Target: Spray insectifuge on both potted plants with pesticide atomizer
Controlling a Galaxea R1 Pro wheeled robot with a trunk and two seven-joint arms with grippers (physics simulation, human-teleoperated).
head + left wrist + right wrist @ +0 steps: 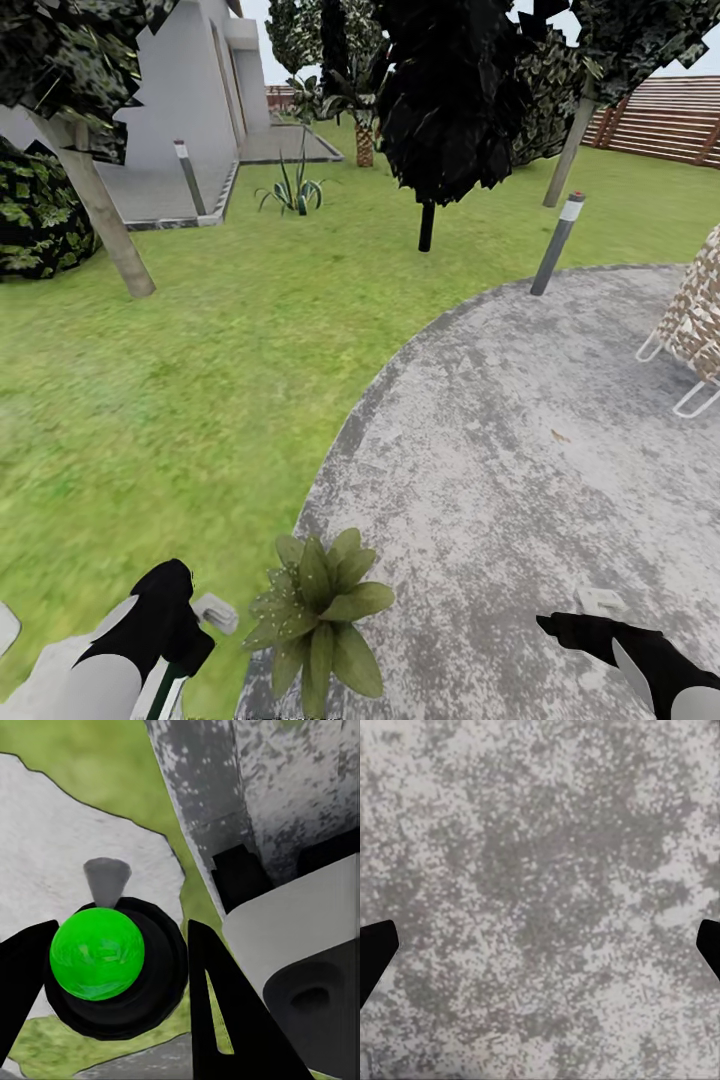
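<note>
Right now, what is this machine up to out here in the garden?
It stands at the edge of the round paved patio, with a potted plant just in front of it. Its left gripper has its jaws closed around the pesticide atomizer, held close beside the plant. The right gripper hangs open over bare paving, holding nothing.

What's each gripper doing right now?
Left gripper: closed on the pesticide atomizer.
Right gripper: open, empty, over the patio.

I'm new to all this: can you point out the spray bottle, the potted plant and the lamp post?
pesticide atomizer point(97, 954), left wrist view, green round knob.
potted plant point(320, 610), head view, leaf rosette.
bollard lamp point(557, 245), head view, grey shaft.
</note>
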